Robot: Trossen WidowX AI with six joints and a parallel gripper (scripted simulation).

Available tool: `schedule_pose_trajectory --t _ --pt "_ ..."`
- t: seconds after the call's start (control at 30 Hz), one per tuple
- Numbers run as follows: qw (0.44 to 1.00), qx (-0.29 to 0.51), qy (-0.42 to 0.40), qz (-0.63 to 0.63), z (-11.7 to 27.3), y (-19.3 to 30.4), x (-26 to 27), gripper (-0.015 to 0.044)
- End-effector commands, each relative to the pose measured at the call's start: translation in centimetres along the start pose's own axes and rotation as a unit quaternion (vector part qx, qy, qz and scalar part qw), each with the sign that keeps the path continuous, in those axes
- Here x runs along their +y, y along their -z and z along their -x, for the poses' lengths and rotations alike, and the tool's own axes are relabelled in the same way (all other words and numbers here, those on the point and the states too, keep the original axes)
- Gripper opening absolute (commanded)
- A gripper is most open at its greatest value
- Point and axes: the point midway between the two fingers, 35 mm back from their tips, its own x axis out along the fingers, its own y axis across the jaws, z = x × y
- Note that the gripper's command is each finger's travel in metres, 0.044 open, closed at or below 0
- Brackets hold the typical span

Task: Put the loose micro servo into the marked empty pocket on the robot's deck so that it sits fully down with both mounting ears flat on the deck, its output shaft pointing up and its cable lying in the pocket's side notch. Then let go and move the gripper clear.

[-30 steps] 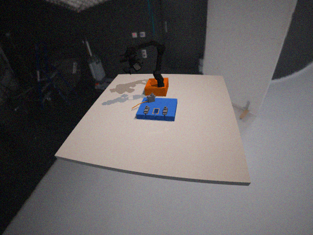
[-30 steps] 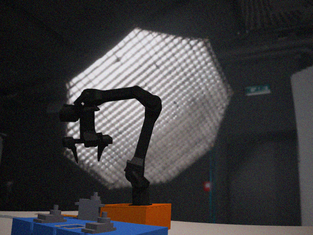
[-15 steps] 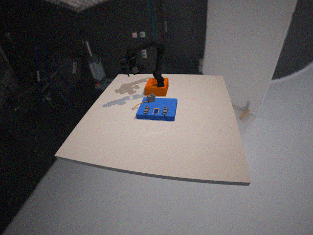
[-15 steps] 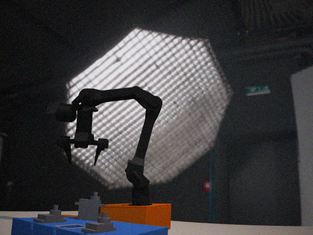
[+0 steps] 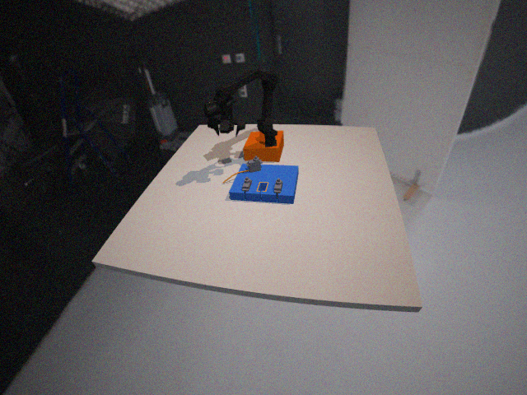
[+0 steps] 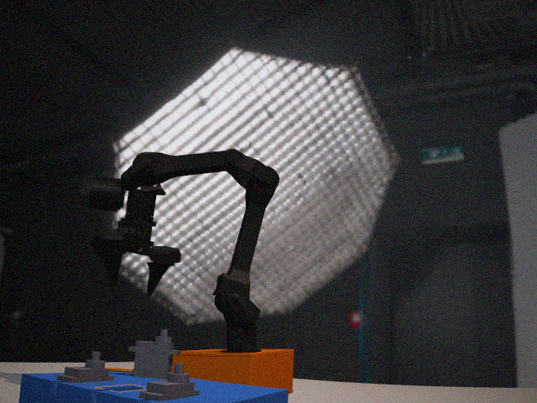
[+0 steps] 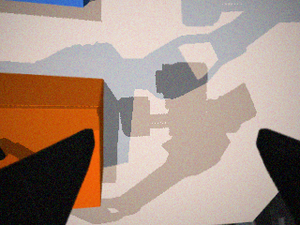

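Observation:
The loose grey micro servo (image 5: 254, 164) (image 6: 152, 358) stands on the blue deck (image 5: 281, 173) (image 6: 242, 394) at its rear left part, near the orange block. Its orange cable (image 5: 235, 174) trails left over the deck's edge. The marked empty pocket (image 5: 262, 186) (image 6: 125, 387), outlined in light orange, lies near the deck's front edge between two seated servos. My gripper (image 5: 228, 132) (image 6: 132, 290) (image 7: 174, 136) is open and empty, high above the table, behind and to the left of the loose servo in the top view. The servo is out of the wrist view.
Two seated grey servos (image 5: 246, 184) (image 5: 278, 186) flank the pocket, their shafts up. The orange base block (image 5: 261, 153) (image 6: 273, 372) (image 7: 52, 94) carries the arm and stands just behind the deck. The pale table (image 5: 272, 246) bears the arm's shadows.

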Motion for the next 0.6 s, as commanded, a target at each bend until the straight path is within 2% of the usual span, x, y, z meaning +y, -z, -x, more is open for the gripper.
schedule_pose_trajectory --t 0.0,0.57 --pt "0.997 -0.018 -0.009 -0.078 -0.4 -1.9 1.1 0.044" --pt "0.931 -0.058 -0.061 -0.354 -0.9 -7.6 6.2 0.044"
